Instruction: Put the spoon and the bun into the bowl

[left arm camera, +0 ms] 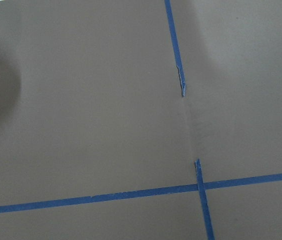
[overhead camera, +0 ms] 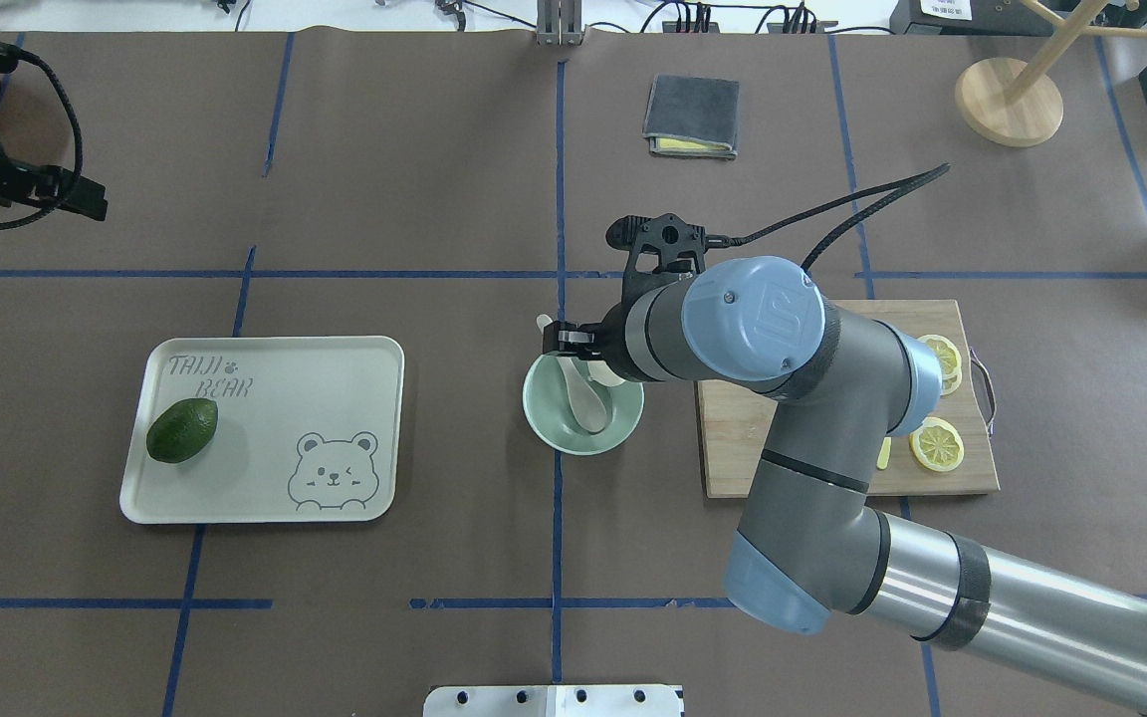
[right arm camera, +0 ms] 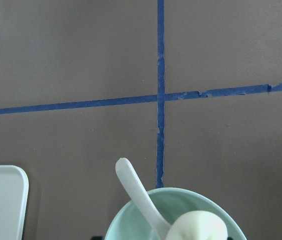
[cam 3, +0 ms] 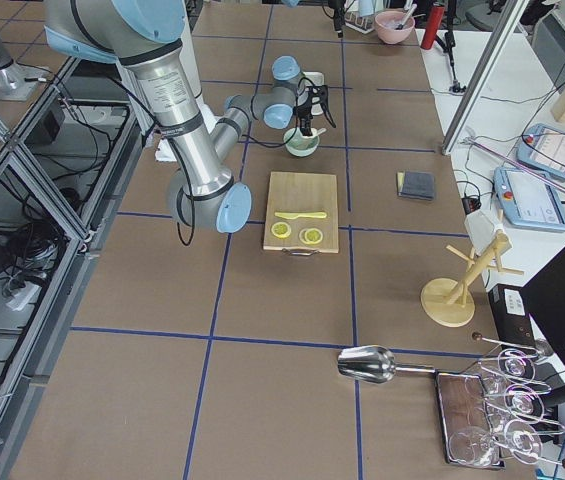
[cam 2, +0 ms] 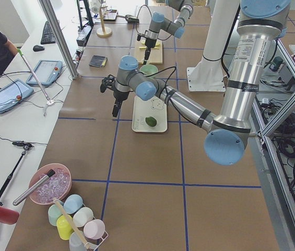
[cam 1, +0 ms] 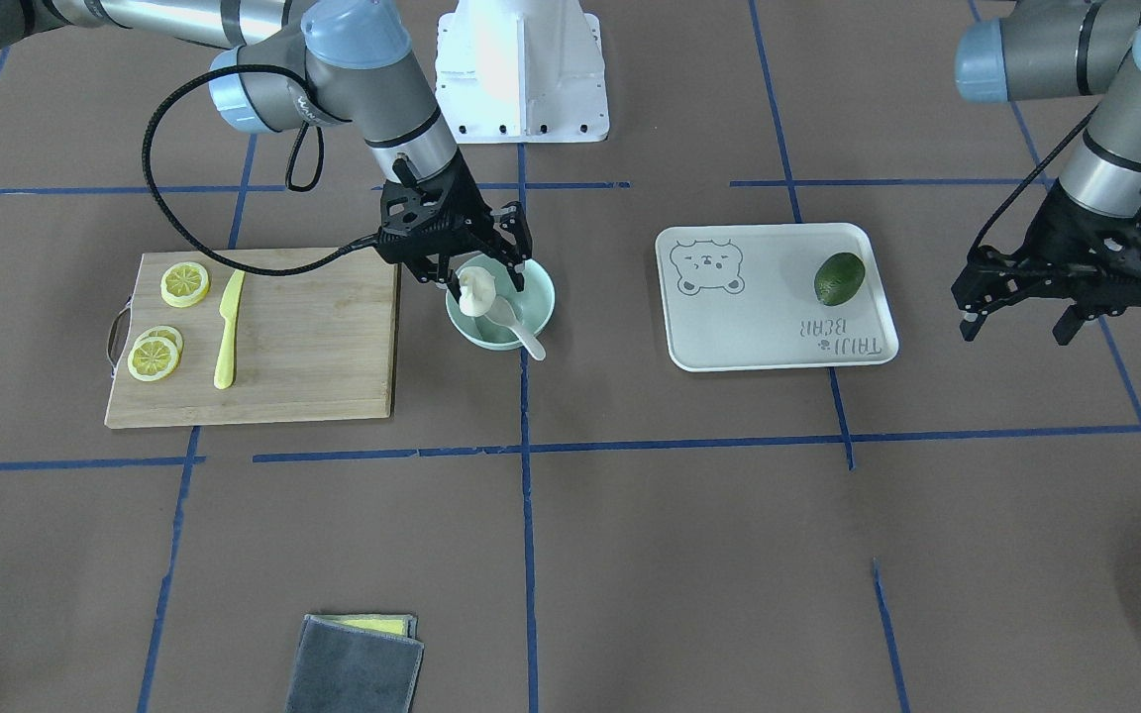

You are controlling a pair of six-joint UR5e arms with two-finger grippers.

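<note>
The pale mint-green bowl [cam 1: 543, 300] stands at the table's middle, beside the cutting board. The grey-white spoon [cam 1: 523, 335] lies in it with its handle over the rim; it also shows in the overhead view [overhead camera: 579, 394] and the right wrist view [right arm camera: 137, 193]. My right gripper [cam 1: 486, 282] is opening to let go of the white bun [cam 1: 477, 292], tilted just over the bowl's inside. The bun [right arm camera: 200, 228] shows low in the right wrist view, over the bowl [right arm camera: 180, 201]. My left gripper [cam 1: 1018, 325] is open and empty, well off past the tray.
A wooden cutting board [cam 1: 313, 347] with lemon slices [cam 1: 184, 284] and a yellow knife [cam 1: 227, 332] lies beside the bowl. A white bear-print tray [cam 1: 759, 332] holds a green avocado [cam 1: 839, 278]. A grey cloth [cam 1: 358, 665] lies at the operators' edge.
</note>
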